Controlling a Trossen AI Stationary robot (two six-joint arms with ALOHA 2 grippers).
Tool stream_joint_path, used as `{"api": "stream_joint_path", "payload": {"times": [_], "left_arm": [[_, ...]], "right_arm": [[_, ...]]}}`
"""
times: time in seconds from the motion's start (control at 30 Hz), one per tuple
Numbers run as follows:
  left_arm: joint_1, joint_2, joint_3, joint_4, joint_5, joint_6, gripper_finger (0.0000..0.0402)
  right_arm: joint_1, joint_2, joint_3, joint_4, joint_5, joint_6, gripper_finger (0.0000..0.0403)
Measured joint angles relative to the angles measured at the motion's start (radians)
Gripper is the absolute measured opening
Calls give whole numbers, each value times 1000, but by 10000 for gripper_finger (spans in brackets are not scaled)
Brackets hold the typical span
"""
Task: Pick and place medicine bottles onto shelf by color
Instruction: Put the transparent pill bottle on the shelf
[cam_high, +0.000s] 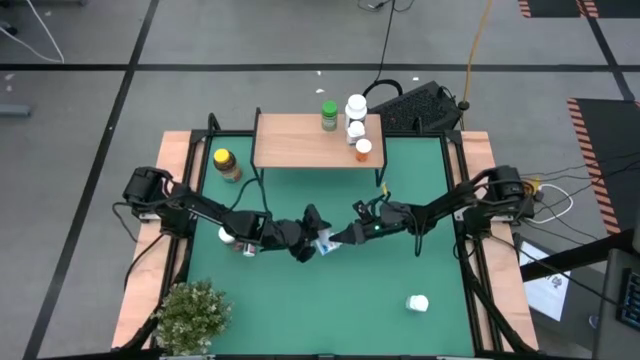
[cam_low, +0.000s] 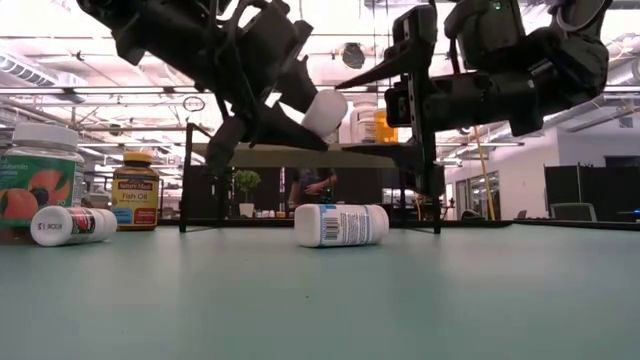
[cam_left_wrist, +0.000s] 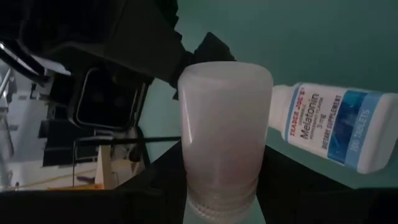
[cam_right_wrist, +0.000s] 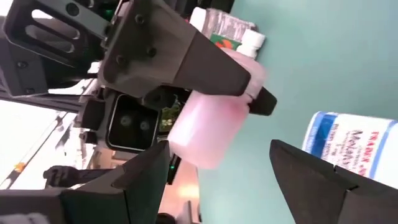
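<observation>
At mid-surface, above the green mat (cam_high: 400, 220): left gripper (cam_high: 312, 238), jaws clamped on a white bottle (cam_low: 322, 110) held clear of the mat, tilted.
Facing it from the other side: right gripper (cam_high: 350, 232), jaws spread apart, one on each side of the held bottle's far end in the right wrist view, not touching it.
Just below the two grippers, lying on its side on the mat: blue-white bottle (cam_low: 341, 224), label reading "Melatonin".
At the back of the mat: shelf (cam_high: 300, 142), light wood on thin black legs. Standing at its right end: green bottle (cam_high: 328, 116), stacked white bottles (cam_high: 355, 117), white-capped orange bottle (cam_high: 363, 150).
Left of the shelf, upright on the mat: amber bottle (cam_high: 227, 164) with yellow cap.
Beside the left arm, lying down: small white bottle (cam_high: 228, 236).
Near the front right of the mat, well apart from the rest: another white bottle (cam_high: 417, 302).
Front left corner: potted plant (cam_high: 190, 315).
</observation>
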Motion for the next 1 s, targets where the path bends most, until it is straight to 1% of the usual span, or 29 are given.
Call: {"api": "stream_joint_path", "payload": {"times": [0.2, 0.4, 0.53, 0.63, 0.83, 1.0], "left_arm": [[13, 0, 0, 8, 36, 15, 152], [14, 0, 0, 40, 43, 17, 152], [15, 0, 0, 41, 45, 17, 152], [15, 0, 0, 45, 47, 17, 152], [15, 0, 0, 28, 48, 15, 152], [23, 0, 0, 23, 38, -97, 156]], "right_arm": [[-8, 6, 0, 59, 2, 5, 270], [-9, 6, 13, 29, 5, -2, 266], [-8, 6, 43, -11, 0, -15, 247], [-8, 6, 62, -35, -25, -18, 227], [-8, 4, 66, -61, -26, -17, 189], [-9, 4, 66, -69, -25, -70, 177]]}}
